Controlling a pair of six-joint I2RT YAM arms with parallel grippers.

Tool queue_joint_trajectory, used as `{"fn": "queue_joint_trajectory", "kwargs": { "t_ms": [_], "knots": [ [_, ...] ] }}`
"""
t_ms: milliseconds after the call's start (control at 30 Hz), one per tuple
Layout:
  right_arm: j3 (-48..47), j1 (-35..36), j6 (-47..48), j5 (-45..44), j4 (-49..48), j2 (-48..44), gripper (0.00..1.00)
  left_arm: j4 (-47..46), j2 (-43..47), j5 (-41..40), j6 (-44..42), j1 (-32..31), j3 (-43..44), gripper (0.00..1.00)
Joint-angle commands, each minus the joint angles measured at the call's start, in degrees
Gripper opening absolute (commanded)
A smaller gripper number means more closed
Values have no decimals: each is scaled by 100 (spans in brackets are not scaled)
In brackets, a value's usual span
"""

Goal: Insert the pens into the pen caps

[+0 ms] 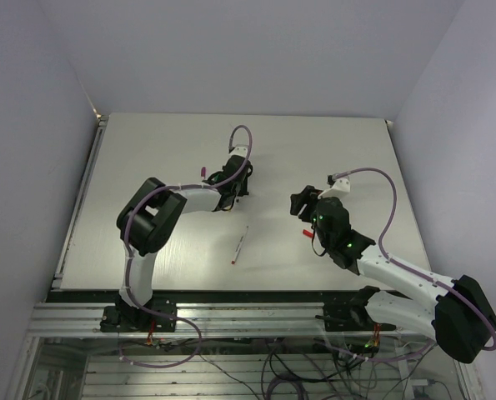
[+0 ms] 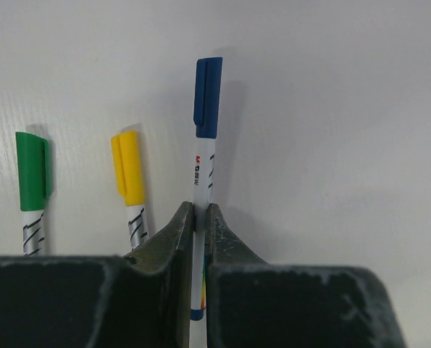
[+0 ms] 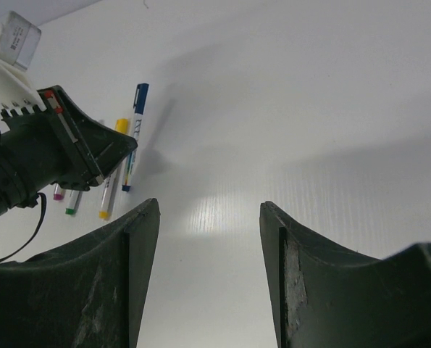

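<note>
My left gripper (image 2: 199,210) is shut on the white barrel of a pen with a blue cap (image 2: 207,98), low over the table. A yellow-capped pen (image 2: 128,168) and a green-capped pen (image 2: 32,172) lie side by side to its left. In the top view the left gripper (image 1: 229,193) is at mid-table. An uncapped pen with a red tip (image 1: 239,243) lies alone nearer the front. A small red cap (image 1: 308,233) lies by my right gripper (image 1: 303,205). The right gripper (image 3: 209,204) is open and empty. The right wrist view also shows the blue pen (image 3: 134,134).
A small purple piece (image 1: 202,172) lies left of the left gripper. The right wrist view shows the left gripper's body (image 3: 56,156) over the row of pens, with purple (image 3: 58,196) and green (image 3: 70,211) ends below it. White table (image 1: 331,150) ends at grey walls.
</note>
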State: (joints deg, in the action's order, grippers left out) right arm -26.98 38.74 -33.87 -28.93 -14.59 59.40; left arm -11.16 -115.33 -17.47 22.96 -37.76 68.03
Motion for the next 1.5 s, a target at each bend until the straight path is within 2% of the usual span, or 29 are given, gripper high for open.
{"fn": "queue_joint_trajectory", "kwargs": {
  "t_ms": [0, 200, 500, 633, 933, 1100, 1300, 1467],
  "knots": [
    [-18, 6, -84, 8, 18, 0, 57, 167, -180, -201, 132, -20, 281, 7],
    [10, 6, -59, 60, -17, 32, 57, 182, -244, -229, 215, -29, 303, 9],
    [10, 2, 10, 151, -79, 15, 56, 214, -96, -215, 166, -30, 360, 26],
    [9, 3, 42, 168, -97, 19, 56, 210, 47, -176, 139, -36, 356, 31],
    [-57, -3, 154, 70, -43, 19, 56, 235, 347, -225, 91, -87, 263, 33],
    [-243, -130, 78, -126, 463, 162, 56, 369, 785, -258, -72, -209, 103, 34],
    [-312, -898, -47, 660, 975, 429, 56, 459, 1360, 16, -25, -360, -419, 36],
    [-420, -1441, 255, 1489, 1388, 766, 58, 723, 1827, 353, 1, -479, -940, 37]
  ]
}}
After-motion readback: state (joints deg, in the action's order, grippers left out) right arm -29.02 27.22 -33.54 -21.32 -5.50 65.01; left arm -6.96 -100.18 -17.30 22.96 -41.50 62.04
